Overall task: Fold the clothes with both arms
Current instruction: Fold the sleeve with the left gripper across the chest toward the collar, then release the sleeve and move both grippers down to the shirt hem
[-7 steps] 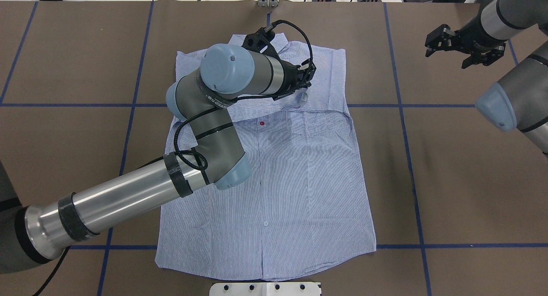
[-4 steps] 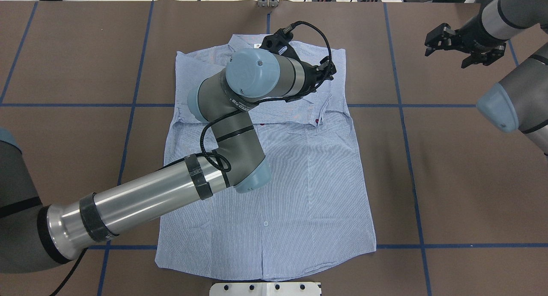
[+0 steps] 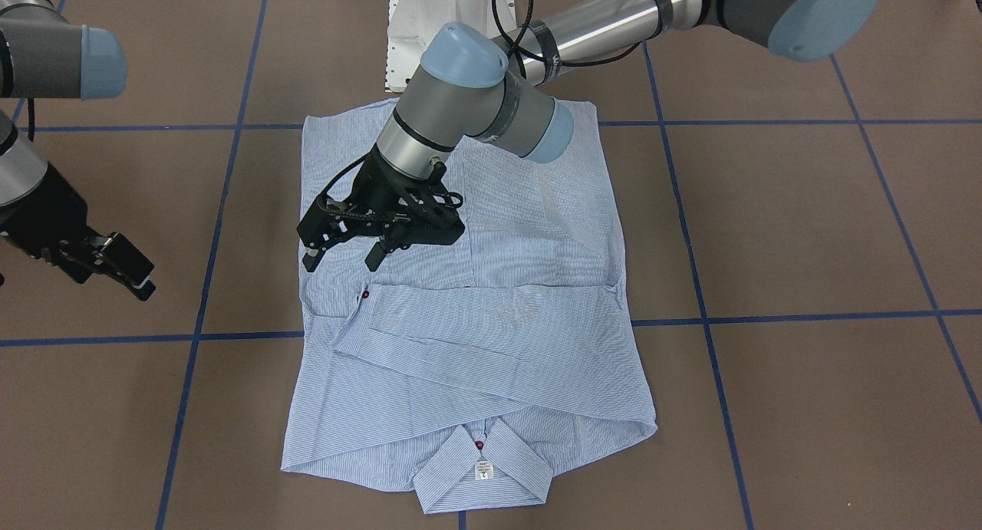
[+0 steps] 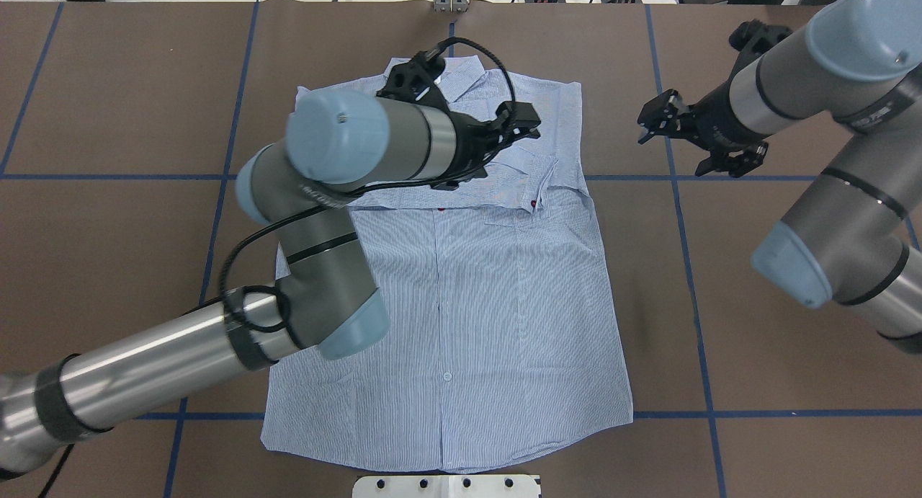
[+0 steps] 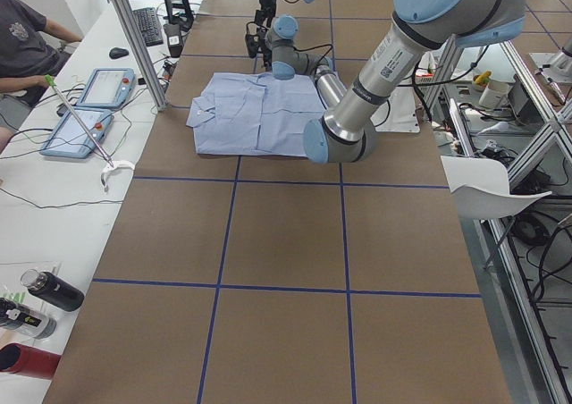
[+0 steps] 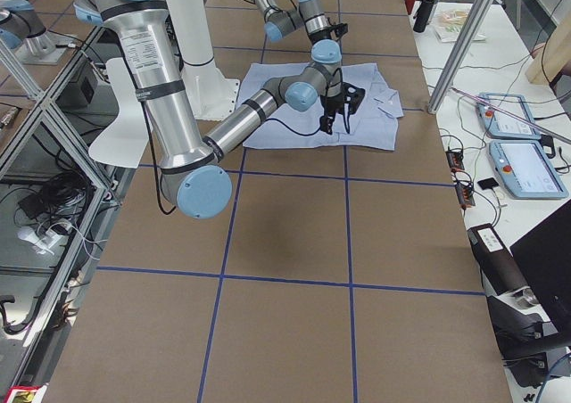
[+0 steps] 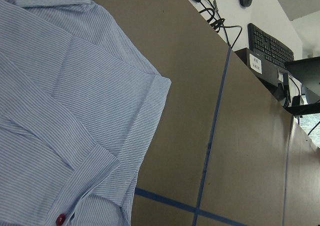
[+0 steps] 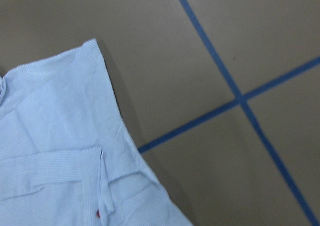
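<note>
I take the worktop's (image 4: 108,109) far edge from the robot as 12 o'clock. One blue-and-white striped shirt (image 4: 468,303) lies flat in the middle of the brown worktop, which is crossed by blue tape lines. The shirt's front is up, its collar (image 3: 483,465) at 12 o'clock and its hem at 6 o'clock, near the white pedestal base (image 3: 414,24). Both sleeves are folded across the chest, and one cuff (image 3: 365,294) ends toward 2 o'clock of the shirt.

From across the table I count two dark red buttons, one on that cuff and one at the collar. There is also one small white label (image 3: 482,471) inside the collar.

Two arms are over the worktop. The left arm (image 4: 324,282) reaches in from 8 o'clock and crosses above the shirt. Its end effector (image 3: 341,263) hangs over the upper chest just beside the cuff, with its two fingers spread and nothing between them.

The right arm (image 4: 843,217) comes in from 3 o'clock. Its end effector (image 4: 671,154) is likewise spread and empty. It sits above bare worktop just off the shirt's shoulder edge at about 2 o'clock, and does not touch the cloth.

On a white side table past the far edge lie two tablet-like controllers (image 5: 105,87), and a person's sleeve (image 5: 22,37) shows beside them.
</note>
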Available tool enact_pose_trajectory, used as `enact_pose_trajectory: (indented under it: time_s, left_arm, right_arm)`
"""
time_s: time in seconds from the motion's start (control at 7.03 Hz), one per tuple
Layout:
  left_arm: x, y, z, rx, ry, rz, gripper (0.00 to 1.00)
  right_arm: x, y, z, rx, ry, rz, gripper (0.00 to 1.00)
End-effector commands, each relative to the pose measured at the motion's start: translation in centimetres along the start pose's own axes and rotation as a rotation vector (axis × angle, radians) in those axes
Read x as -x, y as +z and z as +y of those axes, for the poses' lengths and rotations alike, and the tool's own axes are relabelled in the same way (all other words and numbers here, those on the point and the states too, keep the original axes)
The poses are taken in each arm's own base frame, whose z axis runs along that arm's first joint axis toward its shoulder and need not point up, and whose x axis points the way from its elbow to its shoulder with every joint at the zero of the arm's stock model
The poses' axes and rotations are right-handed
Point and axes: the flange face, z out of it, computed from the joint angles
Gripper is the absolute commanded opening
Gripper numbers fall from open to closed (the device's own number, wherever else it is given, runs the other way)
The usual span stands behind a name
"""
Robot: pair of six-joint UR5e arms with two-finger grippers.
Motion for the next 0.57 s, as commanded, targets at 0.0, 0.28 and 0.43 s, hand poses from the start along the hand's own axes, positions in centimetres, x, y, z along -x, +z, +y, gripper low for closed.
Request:
enact_pose_trajectory:
  time_s: [0.0,0.28,0.43]
  left_arm:
    - [6.1,-8.5,-0.5,-0.001,0.057,0.014,1.0]
    - [9.9,-12.8,-1.5,-0.024,0.104,-0.016,1.0]
    - [11.2,-13.4,-1.9,-0.033,0.168,-0.034,1.0]
  right_arm:
    - [-0.3,1.7,13.7,0.02,0.176,-0.013,1.0]
    - [-6.8,4.9,25.2,-0.047,0.159,0.042,0.98]
    - [-9.0,5.7,28.1,-0.067,0.206,0.059,0.98]
